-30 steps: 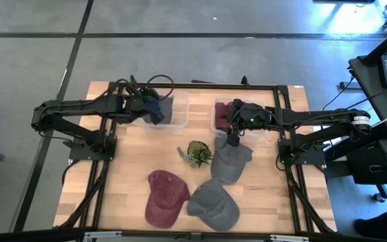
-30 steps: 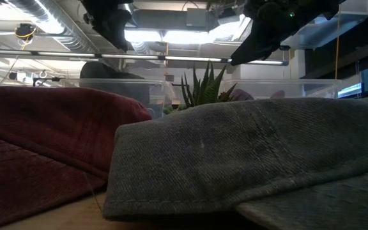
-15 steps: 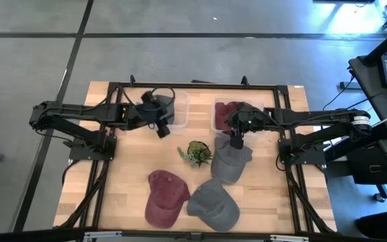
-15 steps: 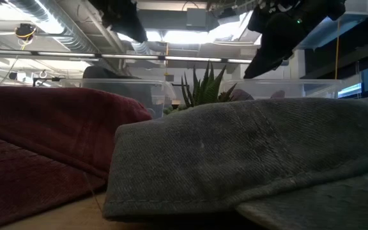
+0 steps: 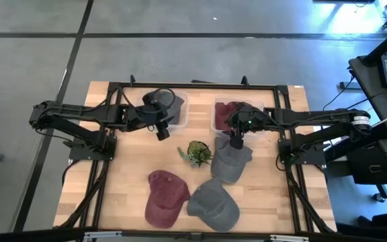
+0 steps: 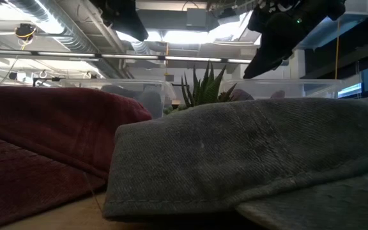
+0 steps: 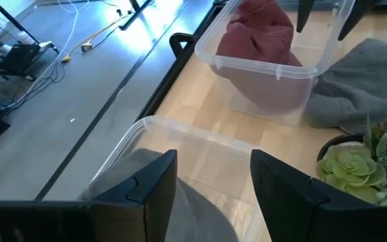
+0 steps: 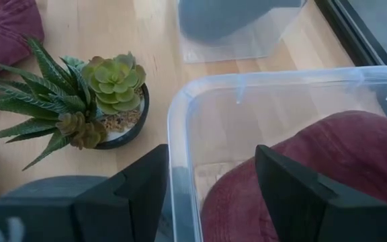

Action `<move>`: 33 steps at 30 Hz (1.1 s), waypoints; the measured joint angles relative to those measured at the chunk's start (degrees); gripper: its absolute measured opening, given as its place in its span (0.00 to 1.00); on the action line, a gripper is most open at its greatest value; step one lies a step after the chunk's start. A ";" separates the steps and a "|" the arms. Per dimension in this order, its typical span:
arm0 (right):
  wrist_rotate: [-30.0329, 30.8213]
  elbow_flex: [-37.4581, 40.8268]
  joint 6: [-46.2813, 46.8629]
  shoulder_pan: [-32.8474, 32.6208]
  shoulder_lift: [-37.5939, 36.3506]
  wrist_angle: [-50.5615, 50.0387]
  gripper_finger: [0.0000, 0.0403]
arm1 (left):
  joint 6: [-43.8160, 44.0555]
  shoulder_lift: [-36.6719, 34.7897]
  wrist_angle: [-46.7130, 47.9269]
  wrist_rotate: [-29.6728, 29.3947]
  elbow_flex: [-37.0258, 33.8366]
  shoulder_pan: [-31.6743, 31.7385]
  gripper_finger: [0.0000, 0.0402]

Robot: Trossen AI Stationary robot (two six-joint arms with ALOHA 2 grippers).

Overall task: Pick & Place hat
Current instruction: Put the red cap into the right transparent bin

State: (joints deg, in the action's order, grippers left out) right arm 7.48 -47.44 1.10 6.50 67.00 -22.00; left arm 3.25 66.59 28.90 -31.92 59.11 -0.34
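Grey hat [image 5: 230,161] lies on the table just beside the plant [image 5: 197,152], partly under the right gripper [image 5: 235,142]; soft, light cloth, likely to sag, so best pinched at the stiffer brim or a crown fold. Right gripper fingers spread, holding nothing. Left gripper [image 5: 162,132] hovers beside the left bin [image 5: 178,115], fingers likewise parted and empty.
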 joint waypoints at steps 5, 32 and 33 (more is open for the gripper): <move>0.01 0.00 -0.04 0.00 0.00 0.36 0.55 | 0.00 0.00 0.01 0.00 0.00 0.00 0.46; 0.02 -0.01 -1.38 0.00 0.00 2.44 0.55 | -0.94 10.70 3.06 31.19 -0.02 -8.03 0.47; 0.01 -0.01 -1.37 0.00 0.00 2.45 0.55 | -1.60 10.93 2.94 31.39 -0.02 -8.20 0.47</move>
State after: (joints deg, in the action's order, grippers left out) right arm 7.49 -47.45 -0.26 6.50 67.00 -19.55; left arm 1.65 77.52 31.83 -0.53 59.09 -8.54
